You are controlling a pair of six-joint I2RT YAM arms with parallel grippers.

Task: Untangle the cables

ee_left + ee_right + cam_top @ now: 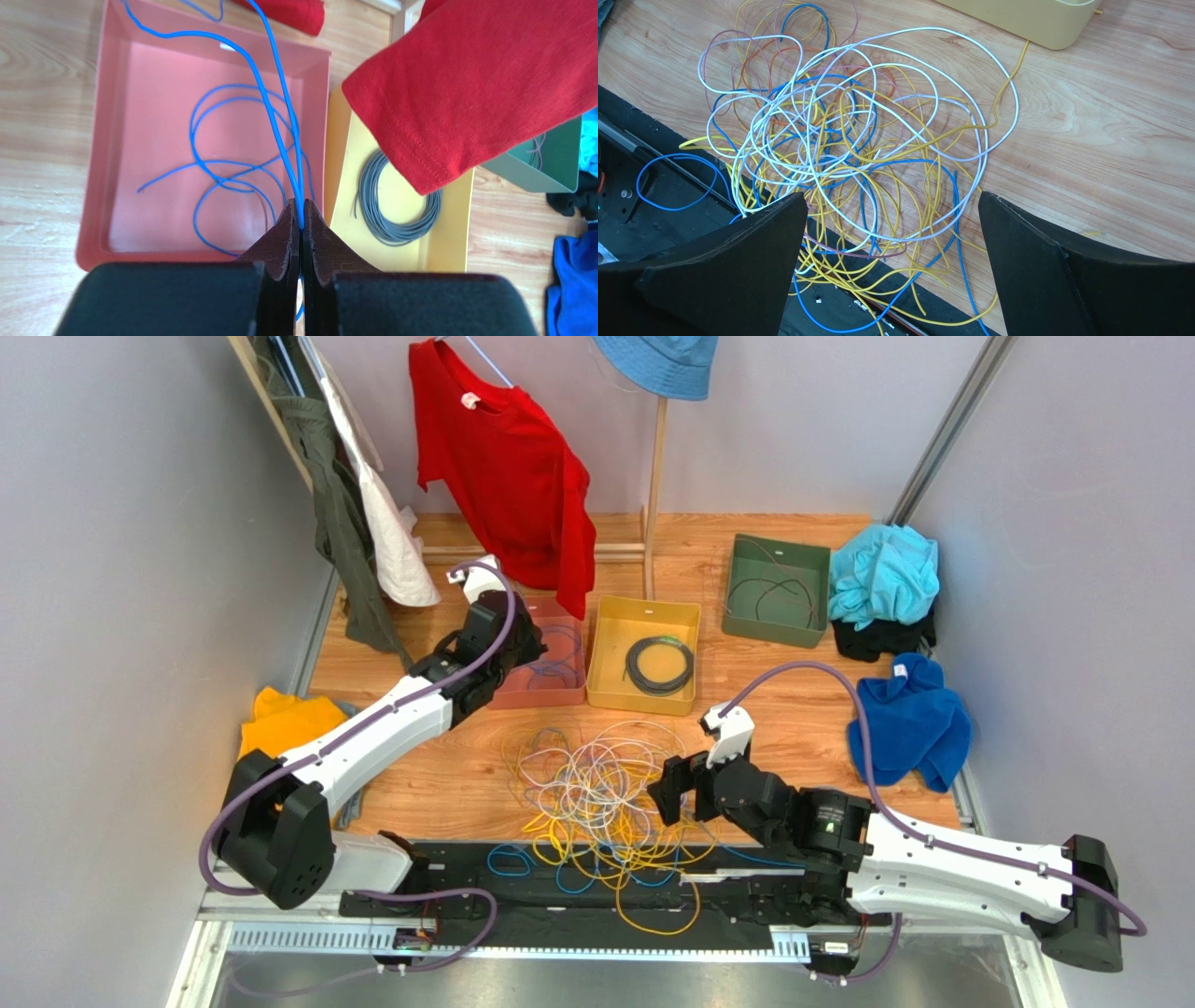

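A tangle of thin yellow, white, blue and purple cables lies on the wooden table and spills over the black strip at the near edge; it fills the right wrist view. My right gripper is open and empty, just right of the pile in the top view. My left gripper is shut on a blue cable that loops down into the pink tray. In the top view it hangs over that tray.
A yellow tray holds a coiled grey cable. A green tray with a thin dark cable stands to the right of it, a little further back. A red shirt hangs over the trays. Blue cloths lie at the right, a yellow cloth at the left.
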